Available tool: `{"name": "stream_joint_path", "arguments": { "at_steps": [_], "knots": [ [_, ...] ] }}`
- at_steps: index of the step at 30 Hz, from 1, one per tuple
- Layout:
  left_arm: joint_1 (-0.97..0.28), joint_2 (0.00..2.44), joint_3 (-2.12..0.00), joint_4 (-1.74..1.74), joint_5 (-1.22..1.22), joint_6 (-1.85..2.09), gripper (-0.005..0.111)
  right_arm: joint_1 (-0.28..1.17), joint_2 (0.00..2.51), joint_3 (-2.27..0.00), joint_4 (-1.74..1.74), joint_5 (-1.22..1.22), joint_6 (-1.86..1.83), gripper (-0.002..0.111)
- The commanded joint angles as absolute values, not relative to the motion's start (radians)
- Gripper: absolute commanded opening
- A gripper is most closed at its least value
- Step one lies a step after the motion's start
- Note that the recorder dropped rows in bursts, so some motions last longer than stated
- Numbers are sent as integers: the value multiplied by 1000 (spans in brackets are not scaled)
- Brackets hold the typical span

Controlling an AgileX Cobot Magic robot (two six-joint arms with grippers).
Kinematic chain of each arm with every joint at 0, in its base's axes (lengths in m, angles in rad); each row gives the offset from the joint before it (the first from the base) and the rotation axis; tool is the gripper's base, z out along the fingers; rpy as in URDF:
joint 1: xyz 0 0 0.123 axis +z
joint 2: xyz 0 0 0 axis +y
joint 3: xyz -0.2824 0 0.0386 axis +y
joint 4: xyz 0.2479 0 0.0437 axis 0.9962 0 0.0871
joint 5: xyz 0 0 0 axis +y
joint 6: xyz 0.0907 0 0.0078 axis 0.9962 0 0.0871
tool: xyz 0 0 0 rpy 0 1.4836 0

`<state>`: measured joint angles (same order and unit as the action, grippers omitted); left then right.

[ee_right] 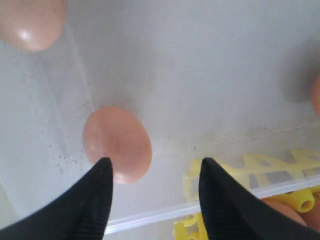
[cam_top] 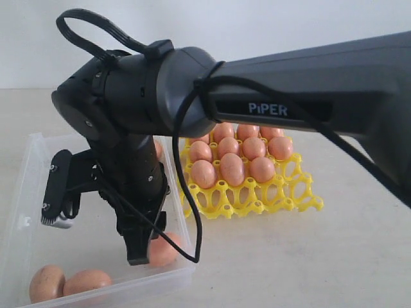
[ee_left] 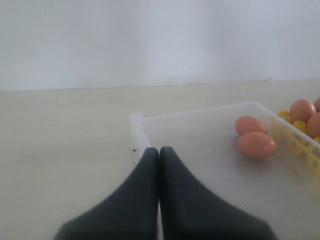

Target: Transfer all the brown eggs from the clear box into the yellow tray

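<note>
- The step in hand looked like picking another of the brown eggs (ee_right: 117, 142) from the clear box (cam_top: 19, 192); the yellow tray (cam_top: 282, 196) just beside the box held many
- The right gripper (ee_right: 156, 167) hung over the box floor, jaws spread wide, gripping nothing; the egg lay under one fingertip, off-centre
- The next move likely called for shifting over that egg, lowering, then closing gently
- The left gripper (ee_left: 159, 151) was pressed together, empty, near the box's corner
</note>
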<state>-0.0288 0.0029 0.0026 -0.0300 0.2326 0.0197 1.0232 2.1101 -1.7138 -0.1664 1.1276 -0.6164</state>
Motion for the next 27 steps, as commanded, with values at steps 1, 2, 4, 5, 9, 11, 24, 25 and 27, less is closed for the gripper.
{"name": "stream_joint_path", "arguments": {
  "at_steps": [1, 2, 4, 5, 9, 11, 24, 25, 27],
  "knots": [
    [-33, 0, 0, -35, 231, 20, -4, 1019, 2103, -1722, -139, 1195, -698, 50],
    [-33, 0, 0, -35, 231, 20, -4, 1019, 2103, -1722, -122, 1195, -705, 50],
    [-33, 0, 0, -35, 231, 20, -4, 1019, 2103, -1722, -87, 1195, -725, 50],
    [-33, 0, 0, -35, 231, 20, -4, 1019, 2103, -1722, -77, 1195, -732, 50],
    [-33, 0, 0, -35, 231, 20, -4, 1017, 2105, -1722, -72, 1197, -741, 50],
    [-33, 0, 0, -35, 231, 20, -4, 1017, 2105, -1722, -76, 1221, -741, 50],
    [-33, 0, 0, -35, 231, 20, -4, 1017, 2106, -1722, -122, 1095, -140, 50],
    [-33, 0, 0, -35, 231, 20, -4, 1017, 2106, -1722, -145, 1089, -86, 50],
    [-33, 0, 0, -35, 231, 20, -4, 1015, 2106, -1722, -182, 1085, 87, 50]
  ]
}}
